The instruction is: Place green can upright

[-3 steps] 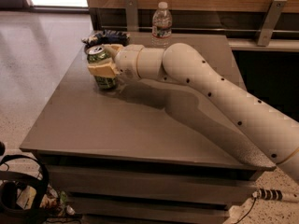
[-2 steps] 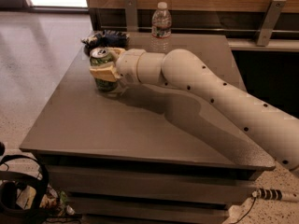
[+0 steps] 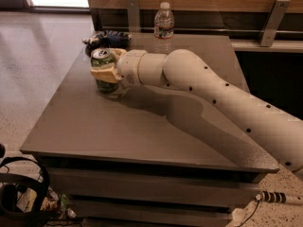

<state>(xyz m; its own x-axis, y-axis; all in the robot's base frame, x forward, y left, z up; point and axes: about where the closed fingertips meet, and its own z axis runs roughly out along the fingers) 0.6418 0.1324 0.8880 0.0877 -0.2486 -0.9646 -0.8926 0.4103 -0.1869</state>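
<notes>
The green can (image 3: pixel 105 82) stands upright on the grey table (image 3: pixel 118 126) near its far left corner, silver top facing up. My gripper (image 3: pixel 106 69) is at the can, with tan fingers (image 3: pixel 105 74) opening around its middle. The white arm reaches in from the lower right across the table. The can's base rests on or just at the table surface.
A clear plastic water bottle (image 3: pixel 164 26) stands at the table's back edge. A dark crumpled bag (image 3: pixel 107 38) lies behind the can at the far left corner. A wooden wall with metal brackets runs behind. Cables and headphones (image 3: pixel 19 197) lie on the floor at lower left.
The can and gripper have shifted very slightly; the can stays upright between the opening fingers. The arm has barely moved.
</notes>
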